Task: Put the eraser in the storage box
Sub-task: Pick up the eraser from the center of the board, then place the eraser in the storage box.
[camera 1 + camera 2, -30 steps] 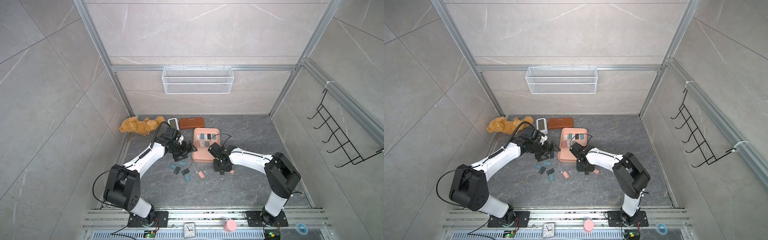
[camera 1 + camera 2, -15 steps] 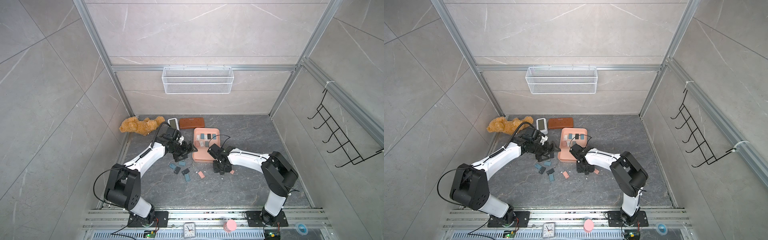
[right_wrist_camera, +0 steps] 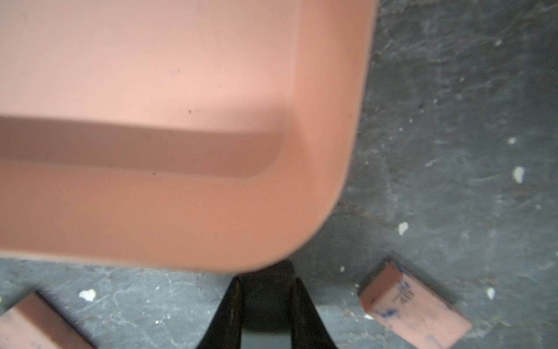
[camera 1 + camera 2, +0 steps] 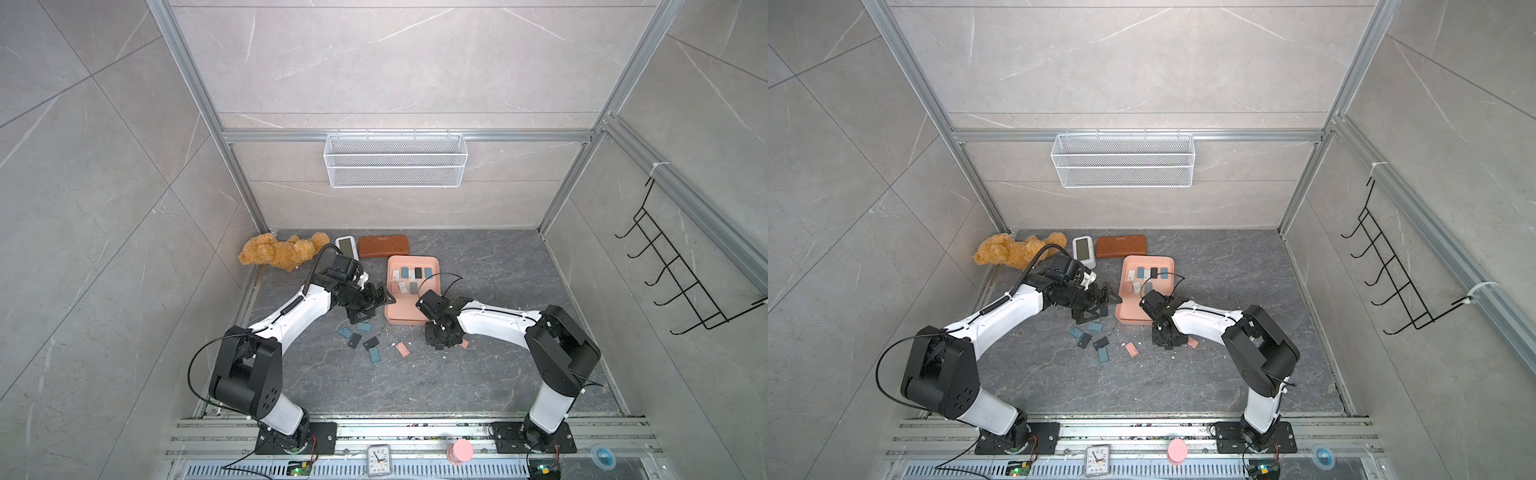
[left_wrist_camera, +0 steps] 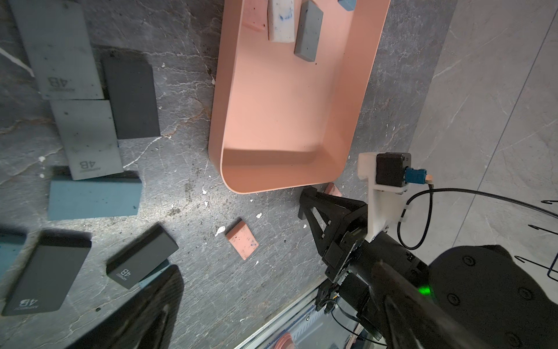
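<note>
Room: grey tile walls stand at the back and at both sides.
Worktop (image 4: 478, 266): dark grey like stone, with little white crumbs on it.
Wire basket (image 4: 395, 160): white, and it hangs on the back wall.
Hook rack (image 4: 673, 282): black, on the wall at my right.
Storage box (image 4: 409, 313): pink and low. It lies flat near the middle of the worktop, between my two arms.
Teddy bear (image 4: 282, 253): brown, in the far left corner.
Brown case (image 4: 384, 246): flat, by the back wall, just behind the box.
Left claw (image 4: 372, 307): wide open and holding nothing. It hangs by the left side of the box, over the loose blocks.
Right claw (image 4: 439, 343): points down at the worktop, just by the near right corner of the box. My fingers (image 3: 229, 311) are close together with a dark thing (image 3: 265, 302) between them. I cannot tell if I grip it.
Box erasers (image 4: 413, 287): a few small blocks, white, blue, grey and black, lie in the far half of the box.
Loose erasers (image 5: 93, 198): blue and dark ones lie on the worktop by the near left corner of the box. Some say 4B.
First pink eraser (image 3: 413, 305): flat on the worktop, just to the right of my right claw, outside the box.
Second pink eraser (image 4: 402, 349): flat on the worktop, between my right claw and the loose erasers.
</note>
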{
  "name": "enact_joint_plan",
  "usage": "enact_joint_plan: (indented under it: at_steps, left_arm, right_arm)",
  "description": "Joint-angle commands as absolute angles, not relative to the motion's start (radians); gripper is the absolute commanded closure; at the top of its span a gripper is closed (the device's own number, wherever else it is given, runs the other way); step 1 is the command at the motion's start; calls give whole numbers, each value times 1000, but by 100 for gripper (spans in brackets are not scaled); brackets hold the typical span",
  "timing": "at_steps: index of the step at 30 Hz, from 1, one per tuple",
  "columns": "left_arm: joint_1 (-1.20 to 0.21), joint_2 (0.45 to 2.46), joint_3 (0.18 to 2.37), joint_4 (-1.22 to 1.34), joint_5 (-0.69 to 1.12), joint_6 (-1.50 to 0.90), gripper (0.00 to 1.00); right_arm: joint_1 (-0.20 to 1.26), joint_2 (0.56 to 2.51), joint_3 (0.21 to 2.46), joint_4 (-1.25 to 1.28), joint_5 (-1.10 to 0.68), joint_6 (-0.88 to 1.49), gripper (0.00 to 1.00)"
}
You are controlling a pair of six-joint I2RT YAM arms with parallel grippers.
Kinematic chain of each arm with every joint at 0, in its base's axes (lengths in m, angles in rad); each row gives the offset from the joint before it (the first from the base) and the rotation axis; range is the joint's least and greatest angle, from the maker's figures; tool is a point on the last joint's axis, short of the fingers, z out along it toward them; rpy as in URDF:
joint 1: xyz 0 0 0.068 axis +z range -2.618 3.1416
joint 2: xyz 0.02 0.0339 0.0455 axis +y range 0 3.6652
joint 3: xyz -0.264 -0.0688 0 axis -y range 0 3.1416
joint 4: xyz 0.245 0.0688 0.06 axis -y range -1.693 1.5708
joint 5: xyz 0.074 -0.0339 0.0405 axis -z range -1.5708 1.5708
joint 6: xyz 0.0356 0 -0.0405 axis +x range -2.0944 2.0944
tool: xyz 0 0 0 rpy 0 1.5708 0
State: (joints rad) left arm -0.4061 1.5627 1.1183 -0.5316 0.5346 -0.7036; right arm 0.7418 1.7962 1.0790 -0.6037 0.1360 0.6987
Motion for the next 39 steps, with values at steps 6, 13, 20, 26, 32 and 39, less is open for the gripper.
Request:
enact_joint_plan:
  at_steps: [6, 13, 20, 26, 32, 39]
  left_arm:
    - [-410, 1595, 1198, -543, 559, -676, 1]
    - [-407, 1606, 1227, -548, 558, -663, 1]
    - [-393, 1650, 1287, -534, 572, -679, 1]
    - [-386, 1666, 1319, -532, 585, -696, 1]
    - [-384, 1657, 1301, -533, 583, -700, 1]
    - [-361, 1658, 1295, -544, 583, -695, 1]
  right_arm:
    - [736, 1809, 1173, -767, 225, 722, 83]
    - [736, 1780, 1356, -886, 238, 690, 83]
    - [724, 1889, 1571, -933, 239, 663, 82]
    - [663, 2054, 1745, -922, 169, 632, 82]
    - [600, 2206, 1916, -958, 150, 578, 81]
    - [553, 2345, 2071, -1012, 133, 524, 81]
